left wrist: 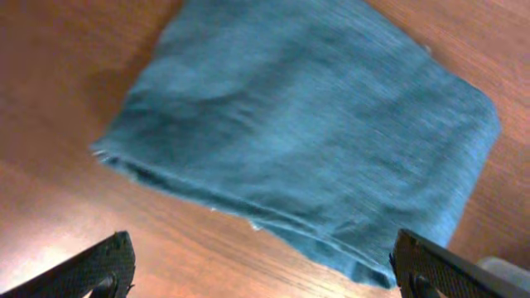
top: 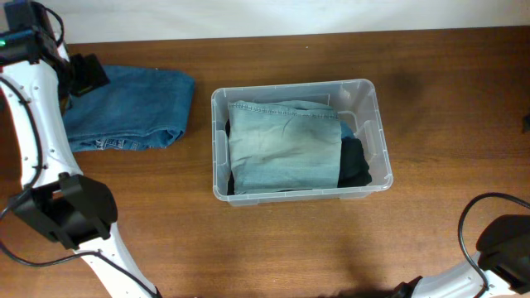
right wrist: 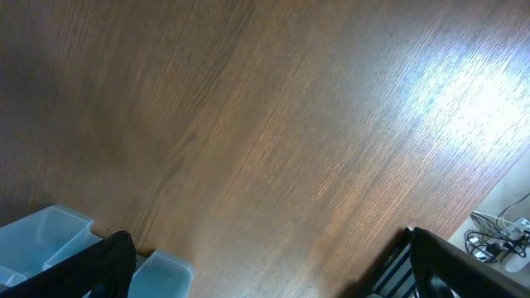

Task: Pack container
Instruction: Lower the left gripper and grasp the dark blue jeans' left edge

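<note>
The container (top: 379, 136), a clear plastic tub, stands mid-table. Inside it lie folded pale-blue jeans (top: 286, 145) on top of dark clothing (top: 356, 161). A second pair of folded blue jeans (top: 137, 108) lies on the table to the left of the tub, and it fills the left wrist view (left wrist: 306, 124). My left gripper (top: 87, 73) hovers over the far left end of these jeans, open and empty (left wrist: 265, 277). My right gripper (right wrist: 265, 273) is open and empty above bare wood. In the overhead view both arms show, the right one at the lower right.
The wooden table (top: 447, 91) extends right of the tub. The left arm's white links (top: 37, 141) run down the left side. Pale blue plastic pieces (right wrist: 50, 236) sit by the right gripper's left finger. Cables (right wrist: 497, 240) lie beyond the table edge.
</note>
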You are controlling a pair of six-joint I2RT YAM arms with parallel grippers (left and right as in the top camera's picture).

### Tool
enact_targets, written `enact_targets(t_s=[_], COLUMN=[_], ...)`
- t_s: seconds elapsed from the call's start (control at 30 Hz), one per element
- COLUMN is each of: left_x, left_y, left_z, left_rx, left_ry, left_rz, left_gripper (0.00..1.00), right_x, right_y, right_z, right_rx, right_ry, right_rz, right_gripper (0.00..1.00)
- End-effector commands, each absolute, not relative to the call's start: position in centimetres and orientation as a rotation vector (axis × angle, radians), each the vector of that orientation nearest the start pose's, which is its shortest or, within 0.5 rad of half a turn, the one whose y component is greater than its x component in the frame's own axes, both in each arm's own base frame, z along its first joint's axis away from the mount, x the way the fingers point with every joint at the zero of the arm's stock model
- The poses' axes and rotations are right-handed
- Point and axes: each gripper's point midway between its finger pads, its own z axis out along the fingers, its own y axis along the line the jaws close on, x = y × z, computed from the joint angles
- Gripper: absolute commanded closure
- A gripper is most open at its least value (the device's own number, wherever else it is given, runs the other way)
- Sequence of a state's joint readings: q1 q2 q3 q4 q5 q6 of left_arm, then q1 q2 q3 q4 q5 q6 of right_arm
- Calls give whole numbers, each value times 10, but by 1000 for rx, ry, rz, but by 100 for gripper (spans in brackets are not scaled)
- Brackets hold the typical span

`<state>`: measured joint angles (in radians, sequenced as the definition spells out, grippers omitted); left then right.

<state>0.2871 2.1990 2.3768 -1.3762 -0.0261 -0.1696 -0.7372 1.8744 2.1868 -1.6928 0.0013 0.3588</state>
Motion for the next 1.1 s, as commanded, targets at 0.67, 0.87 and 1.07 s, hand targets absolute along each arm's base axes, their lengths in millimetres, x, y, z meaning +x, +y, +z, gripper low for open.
enact_targets(t_s=[0.67,0.87,1.07], left_x=[490,483,485], left_y=[252,266,264], left_z=[165,117,86], left_rx=[-632,-598,-567], left_ry=[2562,2628,2619], left_rz=[298,-1,-248], left_gripper=[1,1,2], right_x=[262,262,262], right_y=[-240,-240,-240], right_z=[263,263,263], right_rx=[1532,1532,1532], right_ry=[2508,2509,2508], right_rz=[-64,-63,-64], right_gripper=[2,2,2])
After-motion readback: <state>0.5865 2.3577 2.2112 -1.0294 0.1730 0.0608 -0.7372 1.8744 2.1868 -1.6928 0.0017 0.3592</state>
